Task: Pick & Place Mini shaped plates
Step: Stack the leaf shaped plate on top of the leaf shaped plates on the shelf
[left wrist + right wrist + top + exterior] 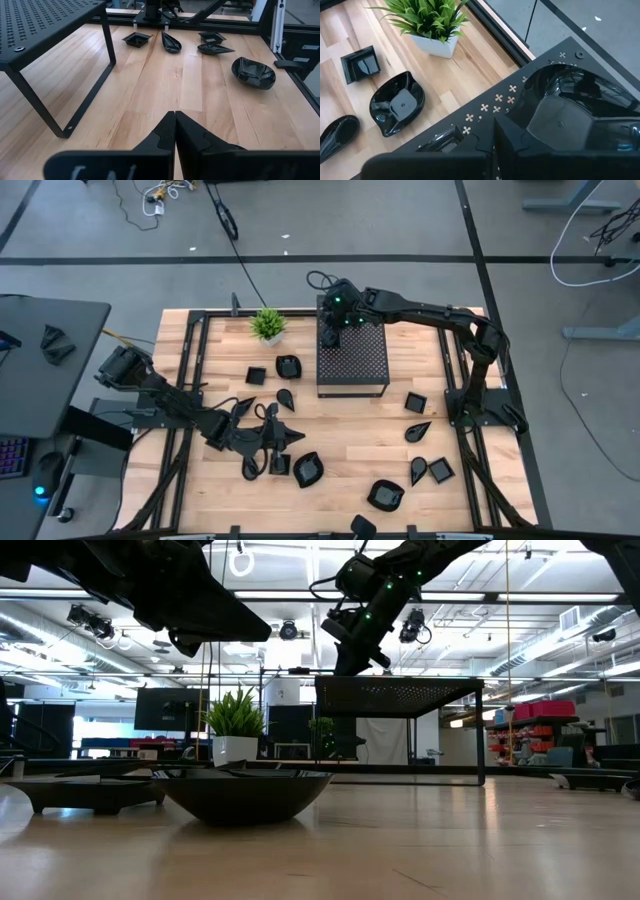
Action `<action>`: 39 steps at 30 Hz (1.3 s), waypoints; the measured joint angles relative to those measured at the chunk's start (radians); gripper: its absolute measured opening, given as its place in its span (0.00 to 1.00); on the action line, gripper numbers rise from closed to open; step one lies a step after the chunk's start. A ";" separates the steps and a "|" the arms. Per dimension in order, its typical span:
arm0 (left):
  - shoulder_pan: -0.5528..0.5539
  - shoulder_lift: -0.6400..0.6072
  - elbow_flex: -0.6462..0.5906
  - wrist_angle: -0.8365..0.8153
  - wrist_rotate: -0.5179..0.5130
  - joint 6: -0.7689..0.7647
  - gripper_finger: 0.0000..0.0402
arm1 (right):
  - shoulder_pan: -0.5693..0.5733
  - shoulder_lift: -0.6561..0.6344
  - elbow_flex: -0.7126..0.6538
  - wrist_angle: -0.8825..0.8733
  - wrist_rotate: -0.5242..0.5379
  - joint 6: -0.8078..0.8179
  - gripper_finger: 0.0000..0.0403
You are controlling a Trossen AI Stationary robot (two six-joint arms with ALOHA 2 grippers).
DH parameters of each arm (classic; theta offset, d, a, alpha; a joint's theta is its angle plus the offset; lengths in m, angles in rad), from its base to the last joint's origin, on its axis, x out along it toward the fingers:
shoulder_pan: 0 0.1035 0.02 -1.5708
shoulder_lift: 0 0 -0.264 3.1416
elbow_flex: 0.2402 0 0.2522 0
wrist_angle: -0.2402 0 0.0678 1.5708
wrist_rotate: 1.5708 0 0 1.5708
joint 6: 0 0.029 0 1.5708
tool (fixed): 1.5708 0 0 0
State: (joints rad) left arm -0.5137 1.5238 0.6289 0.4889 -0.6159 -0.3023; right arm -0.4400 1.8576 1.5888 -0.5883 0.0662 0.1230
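1. My right hand [338,320] hung over the back left corner of the black perforated box [352,360], close to the potted plant [268,325].
2. Its fingers were clenched together, with nothing between them that I could make out.
3. Just beyond those fingers a glossy black plate [575,107] lay on the box top; whether the fingertips touched its rim I could not tell.
4. Below the box, on the counter [340,440] beside the plant, lay a rounded leaf plate [397,104], a small square plate [360,64] and part of a teardrop plate [337,135].
5. My left hand [285,438] was out over the front left part of the counter, low and pointing toward the right side.
6. Its fingers [167,135] were pressed shut on nothing.
7. Several small black plates lay close around that hand, one large leaf plate [307,470] just in front of it.
8. Ahead of it, well apart, more plates sat on the right side: a deep leaf plate [253,73], two square ones [137,39] and two teardrops [171,43].
9. No other plates lay near the front edge of the counter.
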 joint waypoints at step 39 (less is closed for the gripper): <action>0.000 0.000 0.000 0.001 0.000 0.000 0.03 | -0.005 0.000 0.000 -0.010 0.004 -0.011 0.03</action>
State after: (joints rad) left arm -0.5137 1.5238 0.6289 0.4894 -0.6159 -0.3027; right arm -0.4446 1.8576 1.5889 -0.5987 0.0704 0.1116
